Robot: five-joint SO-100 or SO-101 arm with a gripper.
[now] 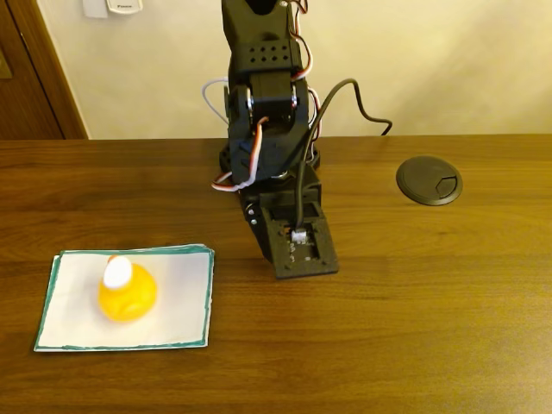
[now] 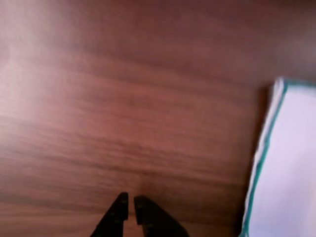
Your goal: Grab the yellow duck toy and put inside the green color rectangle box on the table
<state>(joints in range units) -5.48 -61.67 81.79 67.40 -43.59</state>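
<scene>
The yellow duck toy (image 1: 127,291), with its white cap, stands upright on the green color rectangle box (image 1: 185,297), a white sheet with a green border at the front left of the table (image 1: 431,310) in the fixed view. The arm is folded down at the table's middle, and its wrist (image 1: 297,241) hangs low over bare wood to the right of the sheet. In the wrist view my gripper (image 2: 131,201) points at the wood with its black fingertips almost touching and nothing between them. The sheet's edge (image 2: 289,163) lies to the right of them there.
A round dark disc (image 1: 429,179) is set into the table at the back right. Cables (image 1: 362,103) loop off the arm toward the rear. A wall runs behind the table, and a wooden door frame (image 1: 34,69) stands at the far left.
</scene>
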